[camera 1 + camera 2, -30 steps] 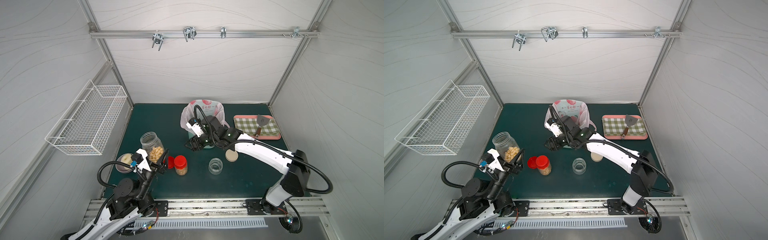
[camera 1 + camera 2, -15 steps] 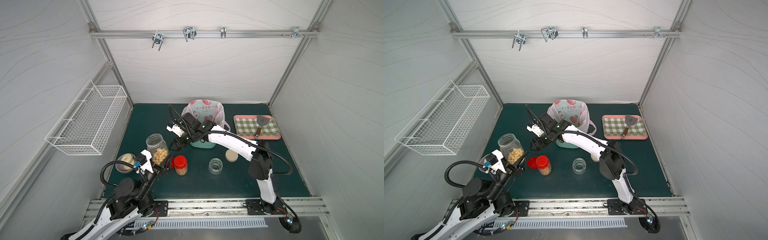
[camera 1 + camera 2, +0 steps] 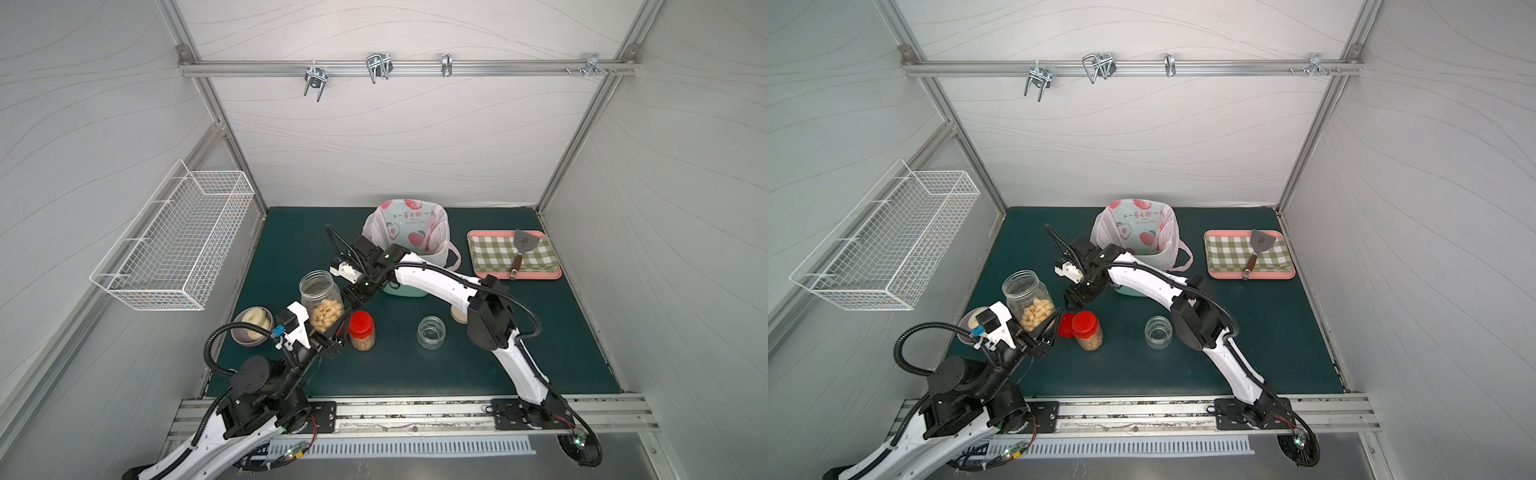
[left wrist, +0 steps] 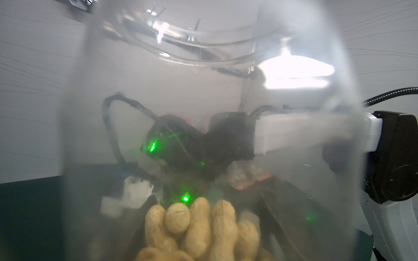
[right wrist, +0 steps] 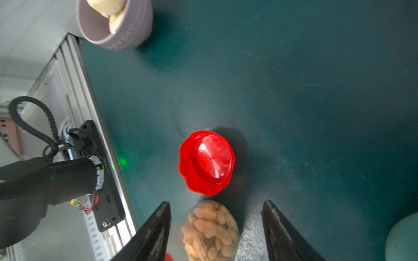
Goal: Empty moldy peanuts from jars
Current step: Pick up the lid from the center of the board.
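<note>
Peanuts (image 3: 328, 318) heaped in bottom of open jar (image 3: 318, 291), long axis near upright, mouth up, held above front-left of mat (image 3: 540, 332). The left gripper (image 3: 334, 328) is clamped on its lower body. Red-lidded jar (image 3: 362, 337) upright just beside it, part-full of peanuts. The right gripper (image 5: 216, 204) is spread, hovering behind it, not yet around it. Loose red lid (image 5: 207, 162) on mat. Short lidless jar (image 3: 431, 331) empty. Bowl (image 3: 245, 338) holds donuts (image 3: 255, 318).

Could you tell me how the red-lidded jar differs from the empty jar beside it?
The lidded jar wears a red cap; the empty jar is open. The lidded jar holds peanuts; the empty jar nothing. The lidded jar is taller, the empty jar shorter. Both are clear and upright.
</note>
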Controlling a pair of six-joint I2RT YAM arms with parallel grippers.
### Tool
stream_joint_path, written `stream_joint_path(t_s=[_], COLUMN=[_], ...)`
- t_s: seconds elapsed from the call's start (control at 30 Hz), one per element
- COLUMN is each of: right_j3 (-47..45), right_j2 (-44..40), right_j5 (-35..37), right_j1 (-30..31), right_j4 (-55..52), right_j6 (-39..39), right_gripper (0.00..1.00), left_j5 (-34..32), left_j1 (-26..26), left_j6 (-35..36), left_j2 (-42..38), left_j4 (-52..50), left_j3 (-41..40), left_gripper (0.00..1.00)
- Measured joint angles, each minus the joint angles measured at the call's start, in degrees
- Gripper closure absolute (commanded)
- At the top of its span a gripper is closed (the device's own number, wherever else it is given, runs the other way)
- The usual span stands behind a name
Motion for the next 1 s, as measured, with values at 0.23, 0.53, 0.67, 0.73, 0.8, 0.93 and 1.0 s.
stream_joint_path(t_s=[0.23,0.53,0.67,0.73,0.8,0.93,1.0], right_j3=[2.8,6.2,6.3,6.4,6.5,6.5,6.5], right_j2=[3.1,8.2,9.2,9.7,10.3,11.5,11.8], right_j5=[0.5,0.5,0.6,0.9,1.2,2.1,2.6], right_j1=[0.2,1.1,1.1,1.2,1.2,1.3,1.4], right_j4=[-0.7,-1.1,-1.2,-1.2,-1.3,-1.3,-1.3], right_j6=[-0.3,-0.6,-0.9,-0.9,-0.9,-1.0,-1.1], right_gripper=[0.35,0.40,0.42,0.43,0.45,0.49,0.51], left_j5=[0.2,0.1,0.1,0.1,0.1,0.1,0.1], left_j1=[0.0,0.0,0.0,0.0,0.0,0.0,0.0], left_j6=[0.0,0.3,0.4,0.5,0.6,0.8,0.8], left_j2=[0.0,-0.1,-0.1,-0.1,-0.1,-0.2,-0.2], left_j4=[0.1,-0.1,-0.1,-0.1,-0.1,-0.1,-0.1], left_j3=[0.0,0.0,0.0,0.0,0.0,0.0,0.0], left_gripper=[0.74,0.74,0.74,0.74,0.74,0.74,0.74])
